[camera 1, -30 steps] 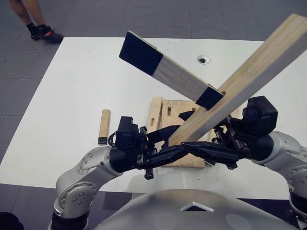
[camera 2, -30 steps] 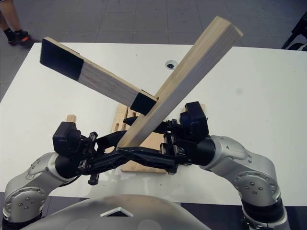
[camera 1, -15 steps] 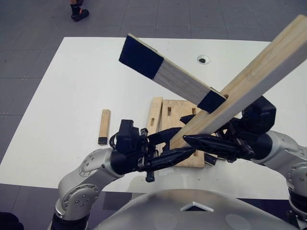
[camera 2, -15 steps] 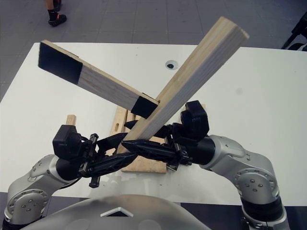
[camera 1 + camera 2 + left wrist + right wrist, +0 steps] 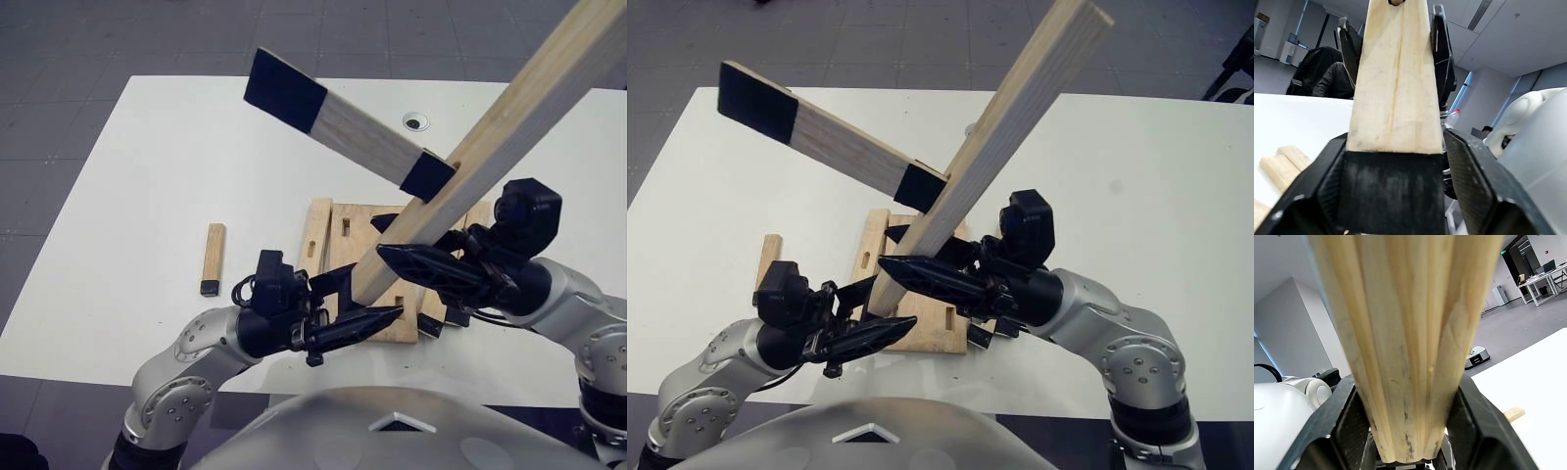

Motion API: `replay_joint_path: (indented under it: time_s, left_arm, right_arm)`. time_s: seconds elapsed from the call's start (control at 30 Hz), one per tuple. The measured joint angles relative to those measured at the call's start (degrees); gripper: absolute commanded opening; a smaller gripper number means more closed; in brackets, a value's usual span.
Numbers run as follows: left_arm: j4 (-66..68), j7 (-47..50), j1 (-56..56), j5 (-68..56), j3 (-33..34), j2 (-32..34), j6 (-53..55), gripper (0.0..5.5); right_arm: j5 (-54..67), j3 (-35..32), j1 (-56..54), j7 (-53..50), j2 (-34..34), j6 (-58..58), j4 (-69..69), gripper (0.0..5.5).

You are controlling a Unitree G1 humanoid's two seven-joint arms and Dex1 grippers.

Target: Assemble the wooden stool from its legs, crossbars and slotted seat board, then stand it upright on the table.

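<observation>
Stool leg [image 5: 490, 132], tilted: its lower end is pinched between the jaws of the left gripper [image 5: 364, 299] and clamped just above by those of the right gripper [image 5: 384, 235]. A black-tipped crossbar [image 5: 348, 137] is seated in the leg well above both jaws. The slotted seat board [image 5: 355, 240] is laid flat beneath them on the table [image 5: 176, 176].

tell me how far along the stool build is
Early. Done: one crossbar looks slotted into a leg. In hand: that joined pair is held above the table, left hand at the leg's lower end, right hand just above it. Left: the seat board lies flat, with a loose slat beside it and a short piece apart; nothing stands upright.
</observation>
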Motion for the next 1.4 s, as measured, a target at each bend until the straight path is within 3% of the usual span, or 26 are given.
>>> replay_joint_path:
  time_s: [0.3,0.53,0.63,0.73,0.97,1.23,1.4]
  left_arm:
    - [3.31,-0.74,-1.76,-0.96,4.67,1.84,-0.18,4.7]
    - [4.88,-1.84,-1.53,6.88,2.1,2.03,-0.69,4.73]
    - [4.88,-2.41,-0.98,8.93,1.18,2.06,-1.37,4.73]
    - [4.86,-2.8,-0.3,10.74,-0.41,2.03,-1.96,4.73]
    - [4.9,-4.04,-0.08,12.94,-2.7,1.88,-2.79,4.73]
    - [5.16,-4.69,-0.45,13.49,-3.89,1.84,-2.86,4.73]
    - [5.15,-5.15,-0.43,13.48,-3.85,2.01,-2.85,4.73]
  right_arm:
    - [-12.93,-4.46,-4.69,8.71,-5.26,0.1,10.58,2.03]
    - [-28.37,-1.88,-18.55,21.0,-8.08,-0.56,28.92,2.03]
    - [-37.68,0.88,-23.03,26.56,-7.41,-6.02,37.84,2.03]
    - [-48.4,4.4,-23.91,35.11,-5.06,-18.65,45.53,2.03]
    - [-58.43,8.91,-25.69,50.21,-2.31,-30.1,56.57,2.03]
    - [-65.19,8.63,-29.9,54.53,4.07,-44.75,72.08,2.03]
    - [-67.58,8.31,-32.39,54.56,6.94,-48.01,77.22,2.03]
